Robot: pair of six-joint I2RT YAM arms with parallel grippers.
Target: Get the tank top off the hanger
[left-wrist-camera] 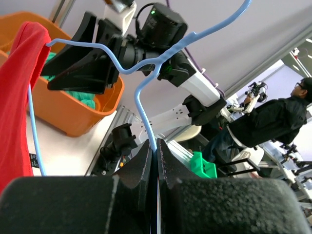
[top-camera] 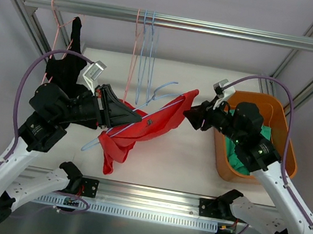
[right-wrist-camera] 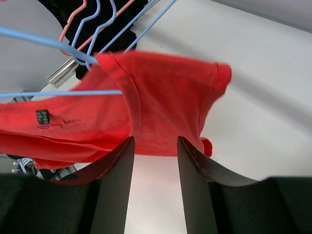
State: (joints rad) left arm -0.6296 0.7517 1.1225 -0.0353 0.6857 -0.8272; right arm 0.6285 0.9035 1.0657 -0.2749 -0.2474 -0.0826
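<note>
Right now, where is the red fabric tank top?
Top view, mid-table: the red fabric tank top hangs on a light blue wire hanger between the left gripper and right gripper, left of the orange plastic basket.

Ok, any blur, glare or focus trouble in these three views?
Top external: sharp, evenly lit, no strong glare. Left wrist: left gripper dark and soft against the lens, blue hanger crisp. Right wrist: right gripper blurred up close, red tank top slightly soft at its edges.
</note>
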